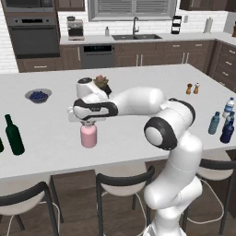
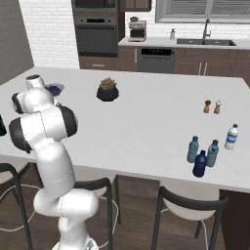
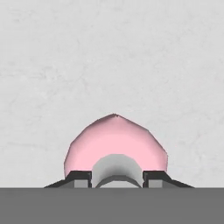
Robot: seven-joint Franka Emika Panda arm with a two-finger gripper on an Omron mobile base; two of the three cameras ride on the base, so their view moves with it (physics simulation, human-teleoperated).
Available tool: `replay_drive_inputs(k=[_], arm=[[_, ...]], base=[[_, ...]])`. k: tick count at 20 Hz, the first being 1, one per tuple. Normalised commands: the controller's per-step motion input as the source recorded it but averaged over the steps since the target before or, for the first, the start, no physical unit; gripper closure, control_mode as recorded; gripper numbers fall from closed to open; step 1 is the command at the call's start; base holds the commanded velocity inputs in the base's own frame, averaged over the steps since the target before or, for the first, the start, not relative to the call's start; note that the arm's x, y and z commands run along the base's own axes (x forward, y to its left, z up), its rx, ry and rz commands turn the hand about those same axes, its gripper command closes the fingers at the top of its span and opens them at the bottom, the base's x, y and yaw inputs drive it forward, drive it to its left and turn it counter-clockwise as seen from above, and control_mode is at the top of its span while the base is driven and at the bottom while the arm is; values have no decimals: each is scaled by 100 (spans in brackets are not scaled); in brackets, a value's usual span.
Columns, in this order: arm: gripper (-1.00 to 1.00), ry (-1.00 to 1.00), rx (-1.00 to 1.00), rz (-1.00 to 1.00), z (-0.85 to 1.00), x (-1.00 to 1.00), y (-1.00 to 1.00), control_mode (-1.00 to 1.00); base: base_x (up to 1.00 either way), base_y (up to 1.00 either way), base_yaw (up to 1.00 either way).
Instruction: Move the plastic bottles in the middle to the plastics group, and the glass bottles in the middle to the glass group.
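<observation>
At the lower middle of the hand view, the tool [image 3: 117, 178] sits clamped on the neck of the pink bottle [image 3: 114, 142], one dark fingertip [image 3: 79, 177] on each side of the grey stopper. In the left base view this one pink bottle [image 1: 88, 135] stands upright on the white table [image 1: 138, 76], left of centre, under the hand. At the left edge stands a tall green wine bottle [image 1: 14, 135]. At the right, four plastic bottles [image 2: 201, 154] stand grouped, one white-labelled. Farther back lie a bowl of blueberries [image 1: 38, 96], two shakers [image 1: 192, 88], and a potted plant [image 2: 107, 90].
</observation>
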Motion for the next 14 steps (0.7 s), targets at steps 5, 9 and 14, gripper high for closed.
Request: replay_drive_inputs(k=[5,9,14], arm=[[100,0,3,0,16,2,85,-100],[100,0,5,0,2,2,80,-100],[100,0,4,0,0,2,75,-100]], base=[[0,0,0],[0,0,0],[0,0,0]])
